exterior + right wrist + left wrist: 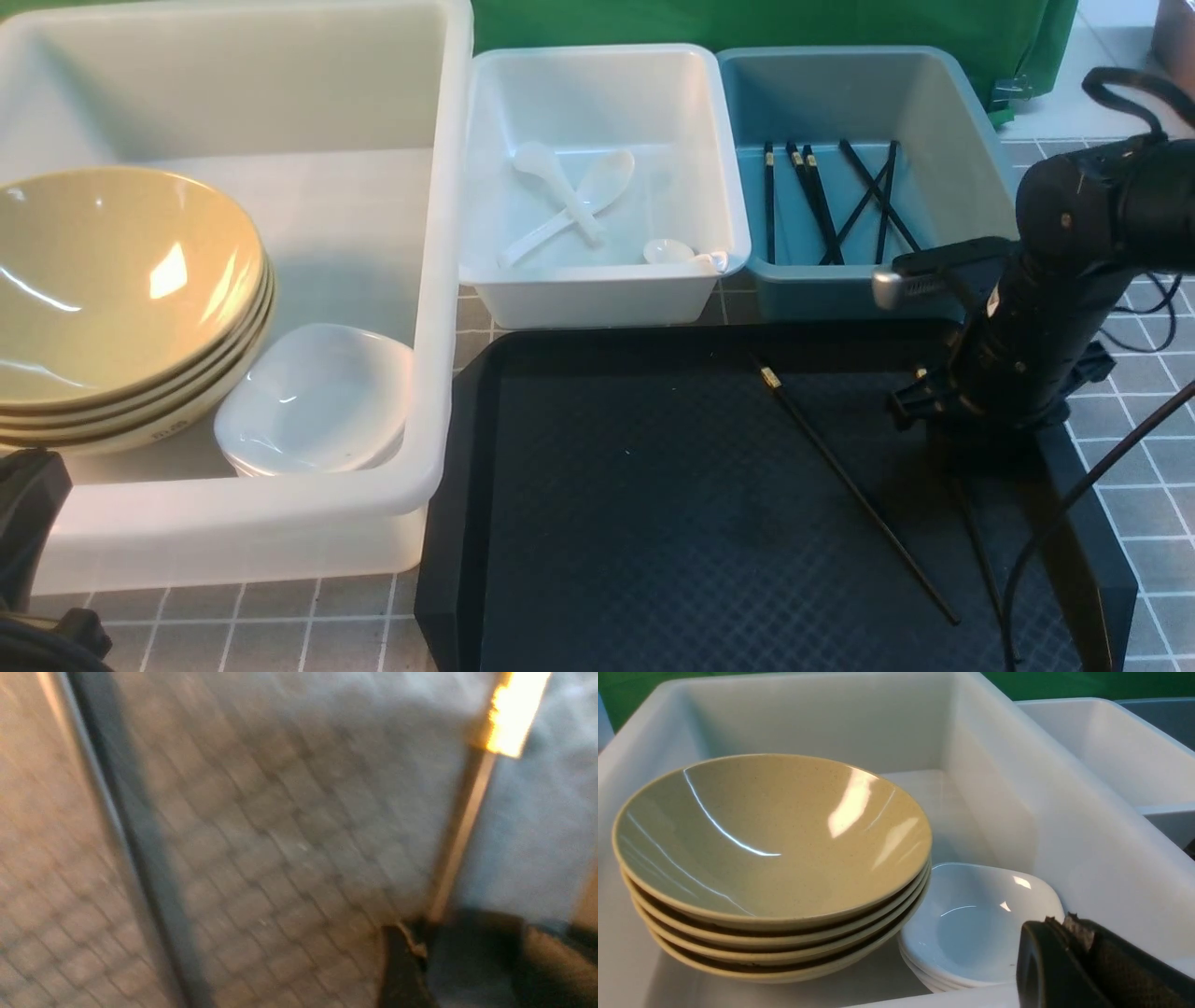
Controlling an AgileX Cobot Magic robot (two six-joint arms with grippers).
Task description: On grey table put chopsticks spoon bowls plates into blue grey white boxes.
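One black chopstick (854, 485) with a gold band lies slanted on the black tray (635, 523). My right gripper (920, 411) is low over the tray beside it. The blurred right wrist view shows its fingers apart, with a gold-banded chopstick (460, 830) running up to the gripper (467, 942). Several chopsticks (822, 201) lie in the blue-grey box (868, 93). White spoons (569, 201) lie in the small white box (607, 289). Stacked yellow bowls (770, 844) and white plates (976, 924) sit in the large white box (1064, 826). My left gripper (1064, 924) is shut and empty at that box's near rim.
The three boxes stand side by side on the grey table (1139, 467), behind and to the left of the tray. A green cloth hangs behind them. Black cables run from the right arm (1036, 327) down across the tray's right edge. A second dark line (135, 849) crosses the right wrist view.
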